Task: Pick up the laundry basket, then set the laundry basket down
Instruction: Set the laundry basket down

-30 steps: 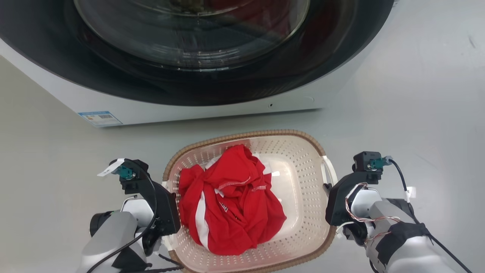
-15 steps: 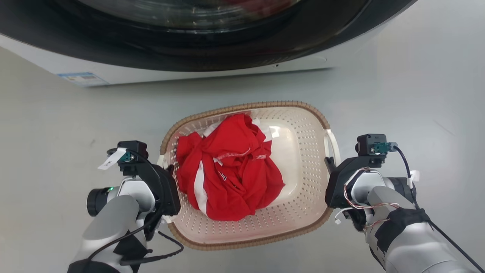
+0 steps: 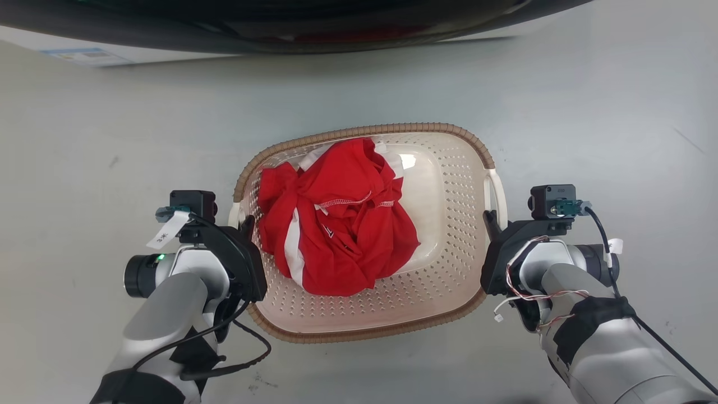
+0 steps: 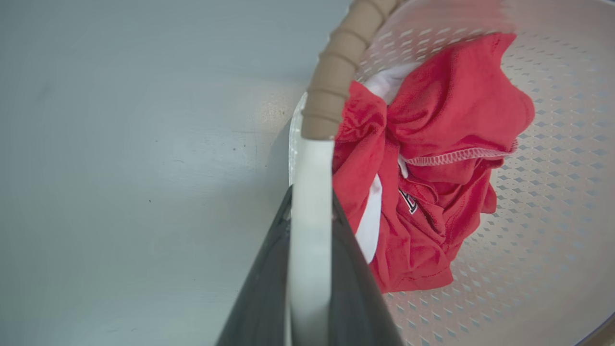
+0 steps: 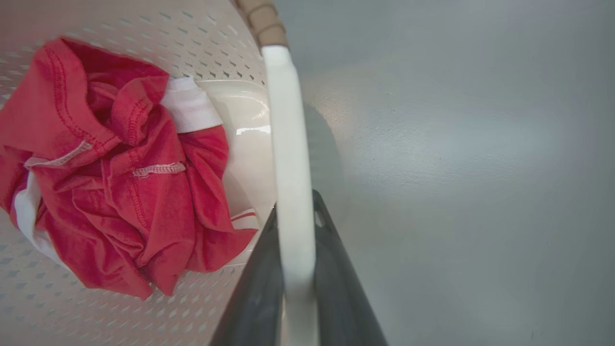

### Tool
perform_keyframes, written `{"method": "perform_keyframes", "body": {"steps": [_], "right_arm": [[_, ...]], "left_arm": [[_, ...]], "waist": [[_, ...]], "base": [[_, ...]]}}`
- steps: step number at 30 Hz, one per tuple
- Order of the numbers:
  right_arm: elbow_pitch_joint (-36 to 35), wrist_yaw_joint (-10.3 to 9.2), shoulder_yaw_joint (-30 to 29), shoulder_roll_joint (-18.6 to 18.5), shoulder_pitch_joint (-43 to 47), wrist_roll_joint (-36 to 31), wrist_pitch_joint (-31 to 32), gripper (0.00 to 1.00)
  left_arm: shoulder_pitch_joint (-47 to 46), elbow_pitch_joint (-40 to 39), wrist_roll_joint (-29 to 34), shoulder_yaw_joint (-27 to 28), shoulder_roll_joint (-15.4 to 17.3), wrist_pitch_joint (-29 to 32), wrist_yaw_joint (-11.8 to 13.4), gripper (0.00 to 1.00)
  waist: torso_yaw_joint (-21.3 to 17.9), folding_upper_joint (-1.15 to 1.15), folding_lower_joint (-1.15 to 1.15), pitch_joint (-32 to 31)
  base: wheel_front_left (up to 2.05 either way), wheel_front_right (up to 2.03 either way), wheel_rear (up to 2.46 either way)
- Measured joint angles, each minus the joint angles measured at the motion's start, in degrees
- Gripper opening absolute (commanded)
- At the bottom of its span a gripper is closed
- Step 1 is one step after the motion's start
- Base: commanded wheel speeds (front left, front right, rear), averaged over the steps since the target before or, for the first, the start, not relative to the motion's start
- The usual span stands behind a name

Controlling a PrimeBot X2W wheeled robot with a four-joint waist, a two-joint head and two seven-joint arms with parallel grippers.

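Observation:
The laundry basket (image 3: pixel 364 130) is cream-white with perforated walls and a brown woven rim, and it sits between my two arms over the grey floor. A crumpled red and white garment (image 3: pixel 336 235) lies inside it. My left gripper (image 3: pixel 245 224) is shut on the basket's white left handle (image 4: pixel 311 163), with its dark fingers (image 4: pixel 269 269) on either side of the strip. My right gripper (image 3: pixel 489 220) is shut on the white right handle (image 5: pixel 286 134) in the same way. I cannot tell whether the basket's base touches the floor.
The washing machine (image 3: pixel 280 22) runs along the top edge of the head view, its dark door rim and white base beyond the basket. Grey floor (image 3: pixel 617 112) stretches to the left, right and front of the basket.
The head view has shifted, so the washing machine has slid toward the top edge. The gap between it and the basket has widened. Both grippers have stayed on the handles.

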Motion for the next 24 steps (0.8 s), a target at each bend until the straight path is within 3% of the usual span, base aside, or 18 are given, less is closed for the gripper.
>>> {"method": "perform_keyframes", "body": {"steps": [14, 15, 16, 17, 18, 24], "right_arm": [[1.5, -0.25, 0.7, -0.1, -0.7, 0.0, -1.6, 0.0], [1.5, -0.25, 0.8, -0.1, -0.8, 0.0, -1.7, 0.08], [1.5, -0.14, 1.0, -0.2, -0.8, 0.0, -1.7, 0.42], [1.4, 0.16, 1.0, -0.2, -0.8, 0.1, -1.6, 0.42], [1.3, 0.19, 1.0, -0.2, -0.8, 0.2, -1.7, 1.0], [1.1, 0.35, 1.5, -0.6, -0.6, 1.1, -2.2, 1.0]], "left_arm": [[-1.3, 2.2, -0.7, 0.3, -0.7, -2.9, -0.1, 0.0], [-1.3, 2.4, -0.7, 0.3, -0.8, -2.9, -0.1, 0.34], [-1.4, 2.6, -0.8, 0.3, -0.8, -2.9, -0.2, 0.94], [-1.5, 2.7, -0.9, 0.3, -0.8, -2.9, -0.4, 0.94], [-1.7, 2.8, -1.1, 0.3, -0.8, -2.9, -0.6, 1.0], [-1.8, 3.0, -1.1, 0.0, -0.8, -3.3, -0.6, 1.0]], "waist": [[0.6, -0.01, -0.01, 2.7], [0.6, -0.01, -0.01, 2.7], [0.6, 0.0, -0.01, 2.7], [0.7, -0.01, -0.01, 2.7], [0.7, -0.01, -0.01, 2.6], [0.7, -0.01, -0.01, 1.7]], "base": [[0.0, 0.0, 0.0], [0.0, 0.0, 0.0], [0.0, 0.0, 0.0], [0.0, 0.0, 0.0], [0.0, 0.0, 0.0], [0.0, 0.0, 0.0]]}}
